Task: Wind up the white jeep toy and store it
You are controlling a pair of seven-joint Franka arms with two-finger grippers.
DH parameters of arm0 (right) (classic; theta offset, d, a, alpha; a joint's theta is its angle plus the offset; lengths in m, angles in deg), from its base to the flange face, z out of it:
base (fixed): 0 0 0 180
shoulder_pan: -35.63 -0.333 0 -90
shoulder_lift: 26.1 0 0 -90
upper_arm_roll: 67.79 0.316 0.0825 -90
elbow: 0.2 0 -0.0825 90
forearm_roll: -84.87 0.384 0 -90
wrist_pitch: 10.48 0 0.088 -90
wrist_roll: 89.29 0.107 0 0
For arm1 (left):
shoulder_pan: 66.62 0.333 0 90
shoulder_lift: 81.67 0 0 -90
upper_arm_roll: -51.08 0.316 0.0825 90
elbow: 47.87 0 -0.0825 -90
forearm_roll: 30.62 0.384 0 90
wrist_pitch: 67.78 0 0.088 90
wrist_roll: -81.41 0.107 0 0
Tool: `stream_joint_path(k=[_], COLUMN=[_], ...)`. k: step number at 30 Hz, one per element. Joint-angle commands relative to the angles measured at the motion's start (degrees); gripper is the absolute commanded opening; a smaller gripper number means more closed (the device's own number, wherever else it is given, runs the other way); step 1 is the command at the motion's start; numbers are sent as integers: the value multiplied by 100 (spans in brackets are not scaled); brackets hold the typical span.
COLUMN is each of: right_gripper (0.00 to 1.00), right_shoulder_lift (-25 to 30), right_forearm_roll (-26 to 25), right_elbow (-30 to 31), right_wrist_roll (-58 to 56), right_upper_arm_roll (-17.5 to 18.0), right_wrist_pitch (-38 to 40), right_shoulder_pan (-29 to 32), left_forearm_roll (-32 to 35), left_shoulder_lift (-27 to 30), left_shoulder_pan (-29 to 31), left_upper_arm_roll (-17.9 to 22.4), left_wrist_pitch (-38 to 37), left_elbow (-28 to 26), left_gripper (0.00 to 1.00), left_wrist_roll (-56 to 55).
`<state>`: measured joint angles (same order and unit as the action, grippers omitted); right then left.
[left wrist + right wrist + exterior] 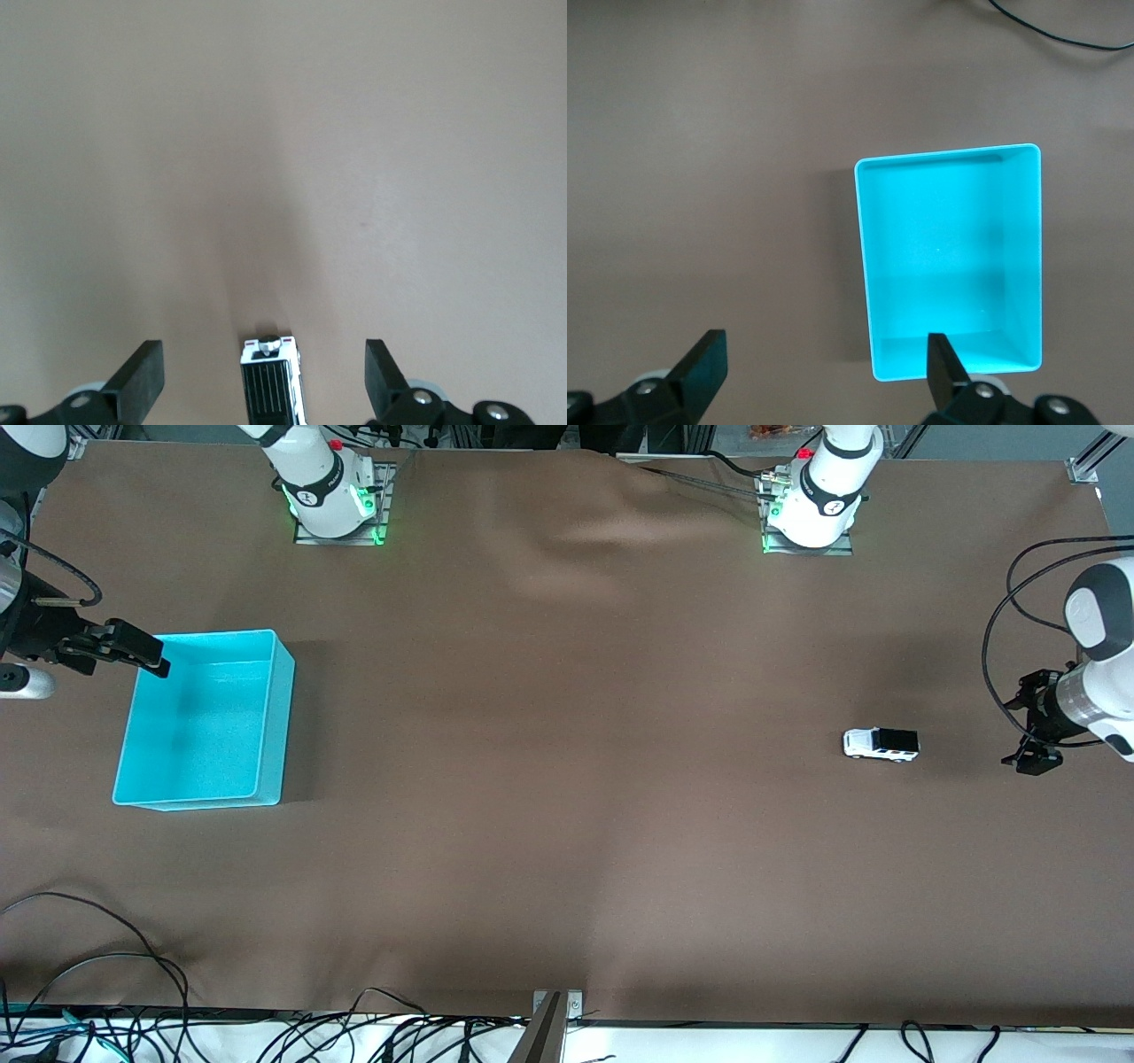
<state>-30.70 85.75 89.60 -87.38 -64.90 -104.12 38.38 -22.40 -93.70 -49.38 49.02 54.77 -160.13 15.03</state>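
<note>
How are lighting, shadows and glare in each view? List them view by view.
Front view: even light, a soft dark patch on the brown cloth above the white jeep toy, green glow at both arm bases. Left wrist view: pale, washed-out cloth, a faint shadow streak running from the jeep. Right wrist view: the turquoise bin has shaded inner walls, no glare.

The white jeep toy sits at the right of the front view, a little below mid-height, upright on its wheels on the brown cloth (black roof up, white body lengthwise across the frame). Nothing touches it.
</note>
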Motion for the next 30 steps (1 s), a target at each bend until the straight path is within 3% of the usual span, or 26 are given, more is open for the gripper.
stream_joint_path(k=[1,13,21,30], right_gripper=[100,100,100,100], right_shoulder_lift=[12,12,-6,-59], right_forearm_roll=[17,-1,8,-1], right_elbow=[-76,-76,-68,-68], right_wrist_roll=[28,11,20,63], right_upper_arm_roll=[1,1,10,10], right_wrist_pitch=[82,73,38,47], right_shoulder_pan=[15,15,15,32], left_forearm_roll=[66,22,13,-198], left_shoulder_lift=[228,333,324,324], left_shoulder_pan=[-28,-11,-20,-28], left_upper_arm_roll=[-40,-409,-533,-585], left_wrist_pitch=[-503,-1488,-2033,-2622], left_elbow=[300,1205,1750,2348], left_gripper=[100,100,100,100], left_wrist_roll=[748,2577,3517,5292])
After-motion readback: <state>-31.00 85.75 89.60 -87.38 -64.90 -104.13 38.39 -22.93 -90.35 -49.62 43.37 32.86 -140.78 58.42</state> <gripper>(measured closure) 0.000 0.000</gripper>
